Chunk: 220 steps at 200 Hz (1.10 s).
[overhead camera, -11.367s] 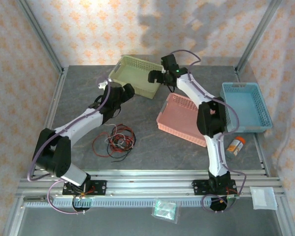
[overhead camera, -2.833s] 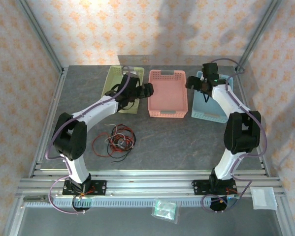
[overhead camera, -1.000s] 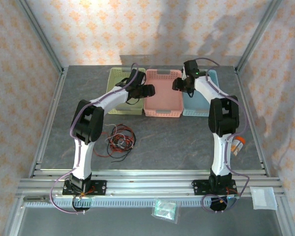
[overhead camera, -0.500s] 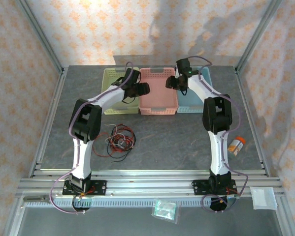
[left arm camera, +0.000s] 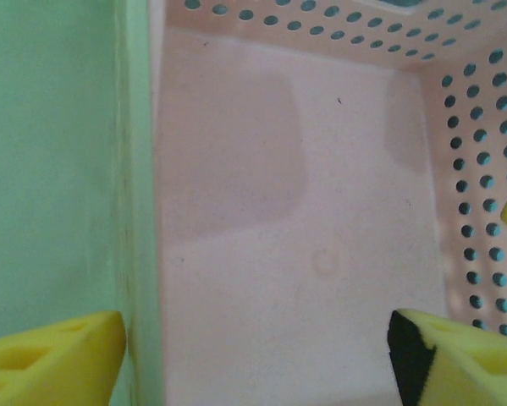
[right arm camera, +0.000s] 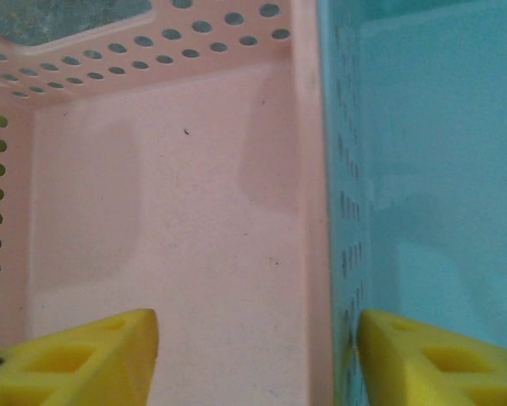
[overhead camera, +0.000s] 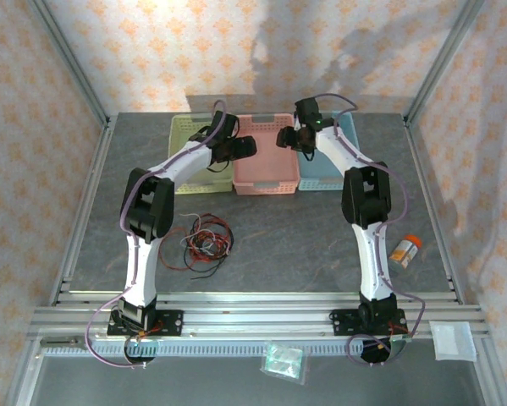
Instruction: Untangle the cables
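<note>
Over the pink basket (overhead camera: 266, 188), left tool (left arm camera: 257, 359) and right tool (right arm camera: 255, 355) gape empty (each straddling a wall); clamping could drag it, while the cables (overhead camera: 204, 241) lie tangled well apart on its near side.

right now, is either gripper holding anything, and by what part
Nothing is held. The left gripper stands open astride the green basket and pink basket walls; the right gripper, open, astride pink basket and blue basket walls. The cables lie untouched.

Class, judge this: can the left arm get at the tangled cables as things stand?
Probably yes. The cables lie uncovered on bare table, and the left gripper, open and empty at the pink basket, only has to fold back toward its base.
</note>
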### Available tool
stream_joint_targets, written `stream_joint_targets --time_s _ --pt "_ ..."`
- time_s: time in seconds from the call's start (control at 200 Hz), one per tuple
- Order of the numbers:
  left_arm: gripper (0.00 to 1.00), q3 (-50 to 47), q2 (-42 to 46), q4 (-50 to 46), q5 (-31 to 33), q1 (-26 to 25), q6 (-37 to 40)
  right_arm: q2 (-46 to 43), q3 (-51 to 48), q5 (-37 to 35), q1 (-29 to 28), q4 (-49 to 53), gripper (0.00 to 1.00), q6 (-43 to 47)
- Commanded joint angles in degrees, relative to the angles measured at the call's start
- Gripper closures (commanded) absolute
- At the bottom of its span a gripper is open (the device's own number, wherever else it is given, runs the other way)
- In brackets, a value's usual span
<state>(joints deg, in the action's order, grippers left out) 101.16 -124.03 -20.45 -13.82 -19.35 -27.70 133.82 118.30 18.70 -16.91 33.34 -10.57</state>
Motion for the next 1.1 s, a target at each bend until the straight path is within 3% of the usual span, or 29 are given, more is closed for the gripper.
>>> stream_joint_targets --time_s 0.0,0.185,0.335,0.611,0.746,0.821,0.976,1.096 --pt "0.11 1.53 1.54 -2.04 3.50 0.19 0.73 -1.06 2.41 -3.78 -0.78 1.78 0.28 -0.08" --pt "0.06 0.46 9.17 -3.78 7.15 -0.38 2.21 -9.46 -1.17 -7.23 -0.80 0.61 0.04 0.87" --pt "0.02 -7.71 20.59 -2.18 11.98 -3.37 3.83 -22.18 -15.73 -8.79 -1.87 -7.50 0.00 0.64" --pt "0.01 -28.25 37.20 1.73 19.74 -11.47 -1.95 -41.24 -41.20 -15.11 -8.16 -21.56 0.00 1.20" --pt "0.04 -36.90 44.27 1.80 23.02 -14.43 -5.53 -46.29 -47.52 -18.24 -12.98 -23.49 0.00 -0.15" --pt "0.08 -41.24 48.37 1.45 24.19 -15.98 -8.66 -48.38 -50.63 -18.90 -16.49 -23.72 0.00 -2.03" --pt "0.07 -48.98 56.86 -2.09 24.30 -17.13 -12.79 -53.64 -59.33 -20.63 -25.24 -26.74 0.00 -7.71" --pt "0.07 -54.97 63.97 -4.87 25.57 -17.12 -14.57 -55.74 -64.65 -20.70 -30.61 -28.67 0.07 -14.63"
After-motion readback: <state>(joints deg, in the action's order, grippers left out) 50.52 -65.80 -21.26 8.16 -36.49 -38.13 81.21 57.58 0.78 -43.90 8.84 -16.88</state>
